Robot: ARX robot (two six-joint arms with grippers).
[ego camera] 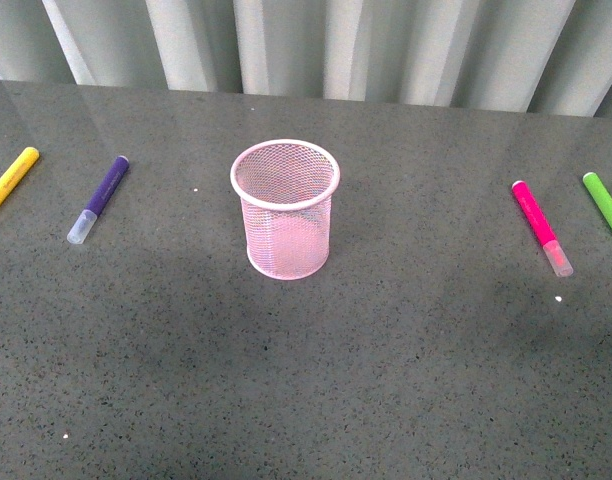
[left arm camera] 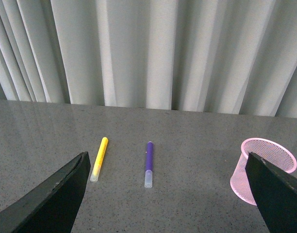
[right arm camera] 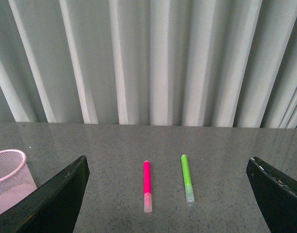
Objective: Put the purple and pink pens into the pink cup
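From the front: finds the pink cup (ego camera: pixel 285 215) standing upright near the middle of the dark speckled worktop (ego camera: pixel 306 390), mouth open, nothing inside. Finds the purple pen (ego camera: pixel 98 198) lying flat well to the cup's left, pale cap towards the camera, with a yellow marker (ego camera: pixel 10 180) beyond it at the picture's edge. Finds the pink pen (ego camera: pixel 542 227) lying flat well to the cup's right, cap also towards the camera, with a green marker (ego camera: pixel 606 208) just outside it. Shows bare worktop between each pen and the cup, and a pleated grey curtain (ego camera: pixel 306 40) behind.

From the left wrist: shows the left gripper (left arm camera: pixel 166 158) above the worktop with jaws wide apart, gripping nothing. Frames the purple pen and yellow marker side by side between the black fingers (left arm camera: pixel 51 199), clear of both. Catches the cup partly behind one finger.

From the right wrist: shows the right gripper (right arm camera: pixel 168 158) likewise raised, jaws wide apart and empty. Frames the pink pen and green marker side by side, near each other but not touching. Clips the cup at the picture's edge.
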